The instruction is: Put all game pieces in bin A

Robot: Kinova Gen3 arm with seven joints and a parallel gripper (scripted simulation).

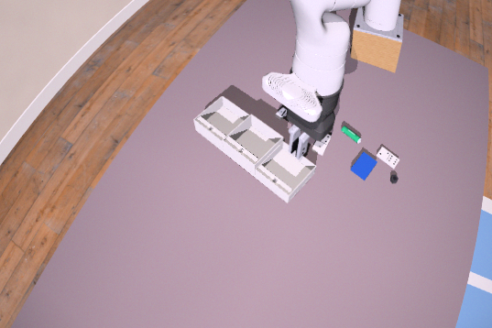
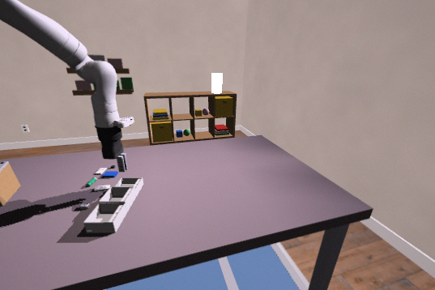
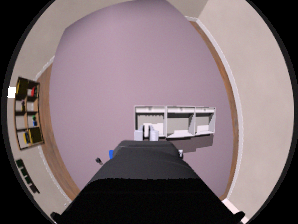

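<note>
My gripper (image 1: 297, 155) (image 2: 122, 168) (image 3: 146, 130) hangs above the end compartment of the white three-part bin row (image 1: 288, 199) (image 2: 100, 228). Its fingers stand a narrow gap apart; it holds a white piece. White shows between the fingers in the wrist view, the held piece. A white dotted piece (image 1: 388, 157) (image 2: 100, 171) and a small dark piece (image 1: 394, 178) (image 2: 113, 166) (image 3: 98, 161) lie on the table. Another white dotted piece (image 1: 321, 147) (image 2: 102, 188) is partly hidden by the gripper. The bin letters are unreadable, and part of the end compartment is hidden.
A blue block (image 1: 364, 166) (image 2: 110, 174) (image 3: 111, 154) and a green cylinder (image 1: 351, 134) (image 2: 91, 181) lie beside the white pieces. A small grey-white thing (image 1: 281, 112) (image 2: 83, 206) lies between arm and bins. The arm's base block (image 1: 377, 51) stands behind.
</note>
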